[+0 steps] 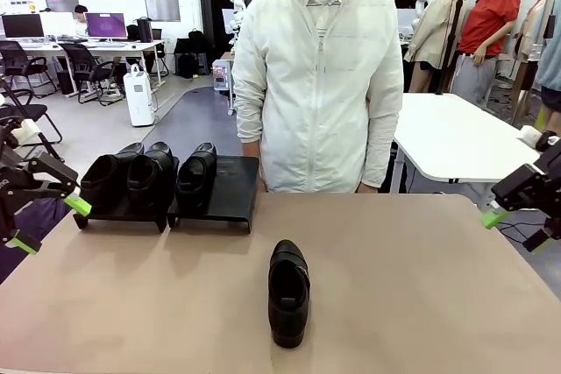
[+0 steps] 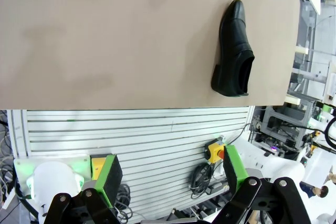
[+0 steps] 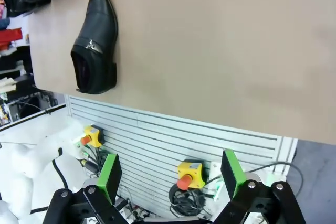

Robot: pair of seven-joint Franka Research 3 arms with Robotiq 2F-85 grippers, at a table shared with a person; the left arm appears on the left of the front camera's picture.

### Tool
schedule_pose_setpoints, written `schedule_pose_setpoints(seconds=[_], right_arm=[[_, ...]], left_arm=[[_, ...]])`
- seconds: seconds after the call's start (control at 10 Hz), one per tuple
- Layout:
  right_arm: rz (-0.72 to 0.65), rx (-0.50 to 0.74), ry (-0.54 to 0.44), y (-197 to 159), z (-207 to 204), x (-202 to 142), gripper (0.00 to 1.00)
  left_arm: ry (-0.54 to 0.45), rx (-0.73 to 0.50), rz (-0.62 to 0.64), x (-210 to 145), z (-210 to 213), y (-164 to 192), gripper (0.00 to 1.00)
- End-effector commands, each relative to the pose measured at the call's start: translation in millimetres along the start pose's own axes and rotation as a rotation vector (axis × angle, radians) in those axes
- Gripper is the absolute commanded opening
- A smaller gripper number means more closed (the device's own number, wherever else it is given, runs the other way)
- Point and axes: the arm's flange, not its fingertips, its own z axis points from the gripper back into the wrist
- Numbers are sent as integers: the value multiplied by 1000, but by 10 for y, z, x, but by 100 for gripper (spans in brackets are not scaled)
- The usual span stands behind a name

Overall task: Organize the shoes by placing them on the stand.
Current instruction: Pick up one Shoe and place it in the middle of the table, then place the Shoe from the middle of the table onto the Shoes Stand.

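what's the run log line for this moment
shoes on stand: three | loose shoe: table centre | left gripper: open, empty | right gripper: open, empty

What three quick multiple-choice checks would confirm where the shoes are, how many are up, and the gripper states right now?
1. Where is the loose shoe?
A. On the table, near the middle
B. On the right stand
C. In the person's hand

2. How many shoes are on the stands?
A. One
B. Three
C. Four

3. How are the two grippers?
A. Both shut on shoes
B. Left open, right holding a shoe
C. Both open, holding nothing

Answers: 1 A, it lies on the table apart from both stands. 2 B, two on the left stand, one on the right stand. 3 C, left gripper and right gripper show spread pads with nothing between.
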Motion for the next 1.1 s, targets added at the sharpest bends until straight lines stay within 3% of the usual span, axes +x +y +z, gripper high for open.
schedule_pose_setpoints(seconds=[0.0, 1.0], right_arm=[[31, 17, 9, 44, 13, 5, 100], [31, 17, 9, 44, 13, 5, 100]], left_arm=[[-5, -20, -1, 4, -6, -6, 100], [0, 0, 0, 0, 0, 0, 100]])
